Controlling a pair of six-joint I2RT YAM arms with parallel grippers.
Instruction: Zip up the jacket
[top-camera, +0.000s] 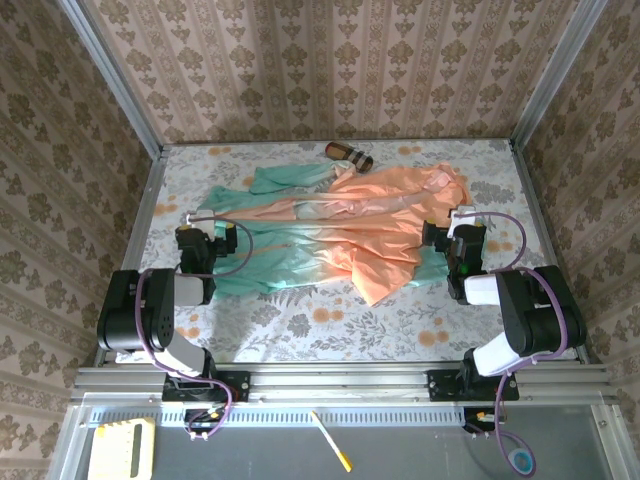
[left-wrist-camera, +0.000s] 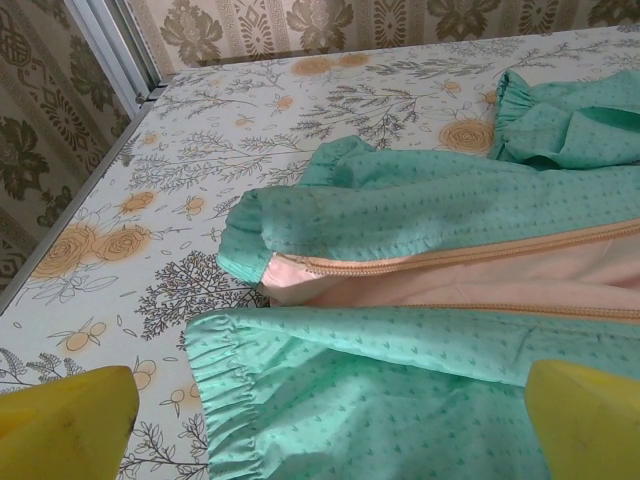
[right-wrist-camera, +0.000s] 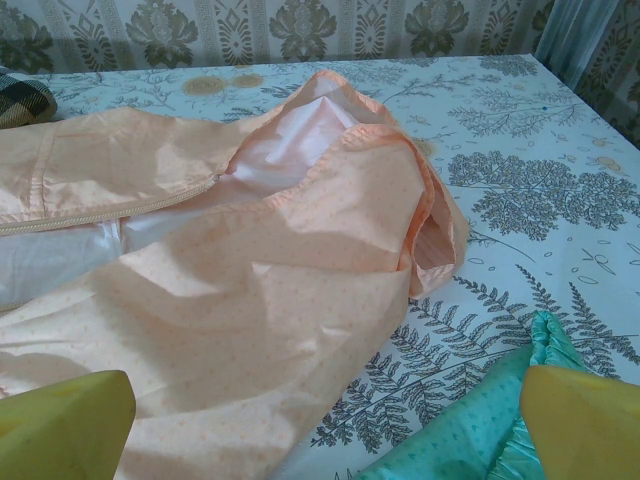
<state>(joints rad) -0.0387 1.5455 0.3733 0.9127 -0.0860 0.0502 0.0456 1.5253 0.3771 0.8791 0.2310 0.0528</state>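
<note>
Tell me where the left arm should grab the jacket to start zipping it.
Grip the jacket at its mint-green hem, beside the zipper's bottom end, coming from the hem side. The zipper edges lie parted there, and the gathered hem rises as a fold for the jaws.

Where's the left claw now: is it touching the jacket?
Cannot tell. In the left wrist view the left gripper is open at the jacket, yellow fingers astride its green hem; neither contact nor a gap shows plainly.

Left wrist view: jacket (left-wrist-camera: 400, 340) cut off by right, bottom edges.
</note>
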